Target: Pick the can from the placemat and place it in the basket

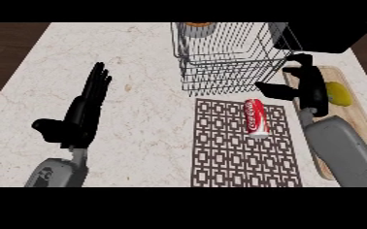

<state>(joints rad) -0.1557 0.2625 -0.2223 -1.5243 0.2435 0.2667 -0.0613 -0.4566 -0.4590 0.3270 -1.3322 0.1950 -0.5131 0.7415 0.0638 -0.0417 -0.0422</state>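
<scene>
A red soda can [257,117] lies on its side on the brown lattice placemat [237,155], near the mat's far right part. A black wire basket [229,53] stands just beyond the mat. My right hand [309,88] hovers to the right of the can, between it and the basket's right corner, fingers relaxed and thumb pointing left, holding nothing. My left hand [82,107] rests open at the left of the counter, fingers straight and pointing away.
A wooden cutting board [342,126] with a yellow-green fruit [340,93] lies at the right edge, partly under my right forearm. An orange-topped object [198,26] shows behind the basket. Dark wood borders the marble counter [143,77] at the left.
</scene>
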